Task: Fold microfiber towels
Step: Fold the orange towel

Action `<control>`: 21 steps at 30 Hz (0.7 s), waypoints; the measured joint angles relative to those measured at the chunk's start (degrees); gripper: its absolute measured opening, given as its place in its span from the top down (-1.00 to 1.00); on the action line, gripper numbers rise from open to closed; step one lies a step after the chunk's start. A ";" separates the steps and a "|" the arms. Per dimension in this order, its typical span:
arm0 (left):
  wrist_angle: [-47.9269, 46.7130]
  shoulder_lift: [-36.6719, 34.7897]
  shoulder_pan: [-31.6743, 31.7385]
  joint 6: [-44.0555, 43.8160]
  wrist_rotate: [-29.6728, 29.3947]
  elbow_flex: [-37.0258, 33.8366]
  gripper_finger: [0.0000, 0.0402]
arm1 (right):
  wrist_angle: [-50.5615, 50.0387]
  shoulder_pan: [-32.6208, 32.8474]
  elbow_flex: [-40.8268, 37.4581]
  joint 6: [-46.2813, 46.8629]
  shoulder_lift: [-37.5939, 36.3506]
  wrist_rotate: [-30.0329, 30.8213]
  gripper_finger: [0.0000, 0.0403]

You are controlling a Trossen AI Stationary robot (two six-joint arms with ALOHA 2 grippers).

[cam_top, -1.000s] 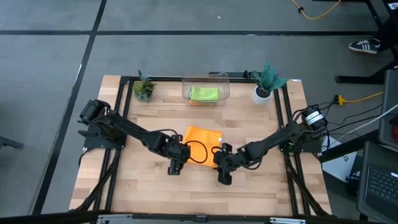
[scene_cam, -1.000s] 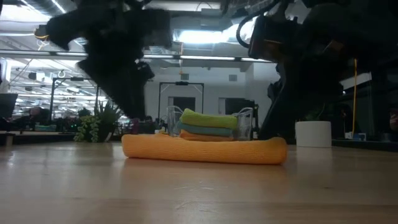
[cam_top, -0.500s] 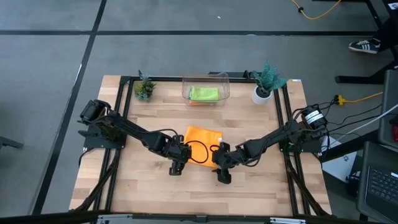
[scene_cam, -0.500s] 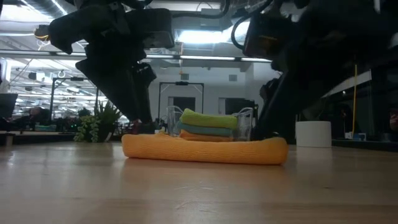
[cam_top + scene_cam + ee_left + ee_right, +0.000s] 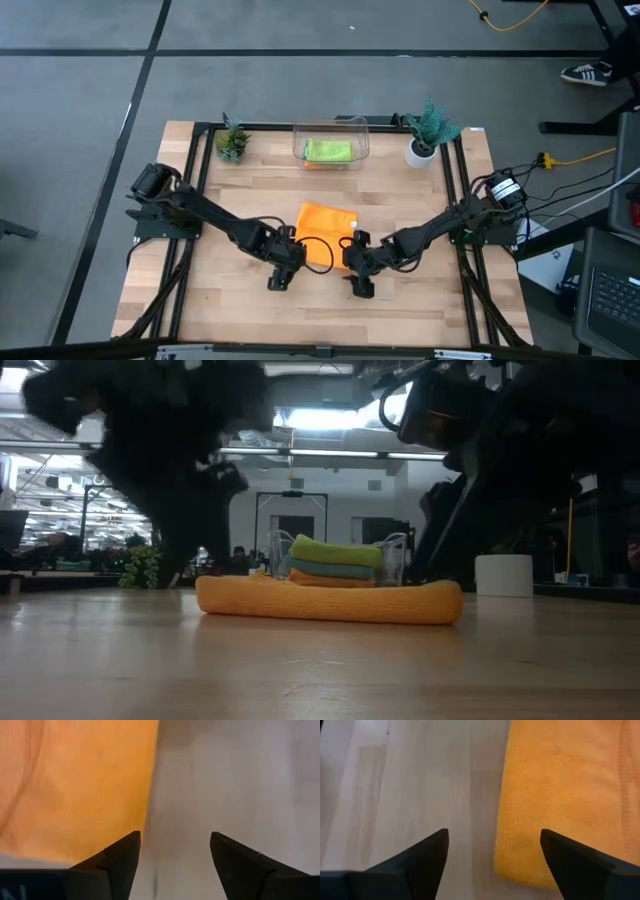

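Observation:
A folded orange towel [image 5: 322,220] lies flat on the wooden table [image 5: 220,300]; in the low view it shows as a thick orange roll [image 5: 330,601]. My left gripper [image 5: 279,278] is open above the table at the towel's near left corner, with the towel's edge [image 5: 100,785] ahead of its fingers. My right gripper [image 5: 358,283] is open at the towel's near right corner, with the towel [image 5: 565,795] beside it. A lime green towel [image 5: 328,150] tops a stack with a teal-blue towel [image 5: 335,569] and an orange towel [image 5: 325,581] in the bin.
A clear plastic bin [image 5: 331,142] stands at the far middle of the table. A small green plant [image 5: 232,142] is to its left and a plant in a white pot [image 5: 424,140] to its right. Bare wood lies toward the near edge.
My left gripper has drawn back from the orange towel toward the table's near edge and a little to the left. The towel has kept its place and shape.

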 joint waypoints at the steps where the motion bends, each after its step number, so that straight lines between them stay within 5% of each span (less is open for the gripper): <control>1: -0.53 0.66 0.01 0.25 -0.63 -0.09 -0.17 | -0.02 0.00 0.00 -0.33 0.00 0.16 -0.57; 15: 0.42 5.94 1.97 -0.98 -3.61 -0.03 -0.15 | 0.95 -0.02 0.30 2.88 7.13 7.01 -0.56; 21: 0.48 6.42 1.92 -0.98 -4.71 0.02 -0.14 | 0.55 -0.06 0.22 1.37 7.25 7.67 -0.39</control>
